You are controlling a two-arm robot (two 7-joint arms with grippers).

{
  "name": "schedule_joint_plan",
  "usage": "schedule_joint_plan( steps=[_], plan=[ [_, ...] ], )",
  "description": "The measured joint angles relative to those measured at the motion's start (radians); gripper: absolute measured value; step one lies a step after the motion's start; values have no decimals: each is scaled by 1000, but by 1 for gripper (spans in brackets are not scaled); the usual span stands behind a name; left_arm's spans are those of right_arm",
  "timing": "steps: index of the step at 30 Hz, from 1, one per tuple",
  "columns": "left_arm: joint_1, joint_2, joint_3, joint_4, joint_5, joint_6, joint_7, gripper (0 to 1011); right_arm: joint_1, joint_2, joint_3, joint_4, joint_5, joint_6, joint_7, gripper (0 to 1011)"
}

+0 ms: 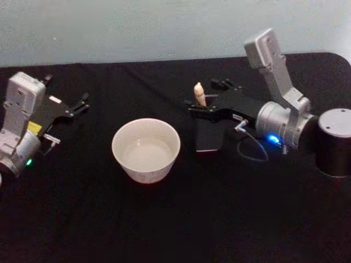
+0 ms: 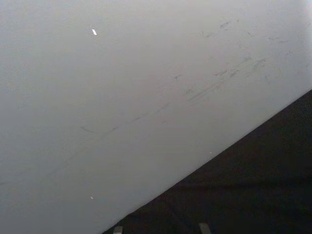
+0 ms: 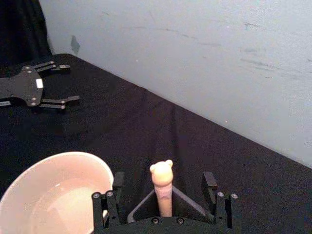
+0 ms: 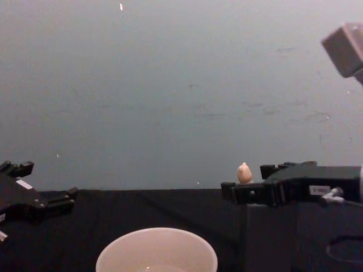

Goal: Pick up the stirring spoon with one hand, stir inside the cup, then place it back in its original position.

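The stirring spoon [image 1: 200,94] stands upright in a dark square holder [image 1: 208,137], its beige knobbed handle [image 3: 161,171] sticking out of the top. My right gripper [image 1: 204,95] is open, one finger on each side of the handle with a gap on both sides [image 3: 162,183]. From the side, the knob [image 4: 244,172] pokes up just above the right gripper [image 4: 248,182]. The cream-white cup [image 1: 146,150] sits on the table to the left of the holder, apart from it [image 3: 53,195]. My left gripper [image 1: 66,91] rests open at the far left.
A black cloth covers the table [image 1: 181,219], and a pale wall [image 4: 170,85] rises directly behind it. The right arm's dark base [image 1: 334,142] stands at the right edge. A thin cable [image 1: 252,150] loops beside the holder.
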Motion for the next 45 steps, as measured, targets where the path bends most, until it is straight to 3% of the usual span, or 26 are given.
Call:
schedule_joint_plan(
  steps=[12, 26, 32, 36, 40, 42, 45],
  plan=[
    [0, 0, 0, 0, 0, 0, 0, 1001, 23, -51, 6, 50, -33, -2, 3, 1002],
    [0, 0, 0, 0, 0, 0, 0, 1001, 23, -55, 9, 52, -41, -2, 3, 995],
    [0, 0, 0, 0, 0, 0, 0, 1001, 22, -54, 8, 51, -39, -2, 3, 883],
    [0, 0, 0, 0, 0, 0, 0, 1001, 22, -54, 8, 51, -38, -2, 3, 738],
    [0, 0, 0, 0, 0, 0, 0, 1001, 22, -54, 8, 51, -38, -2, 3, 660],
    [0, 0, 0, 0, 0, 0, 0, 1001, 22, -53, 8, 50, -38, -2, 3, 563],
    [0, 0, 0, 0, 0, 0, 0, 1001, 22, -53, 8, 50, -37, -2, 3, 540]
  ],
)
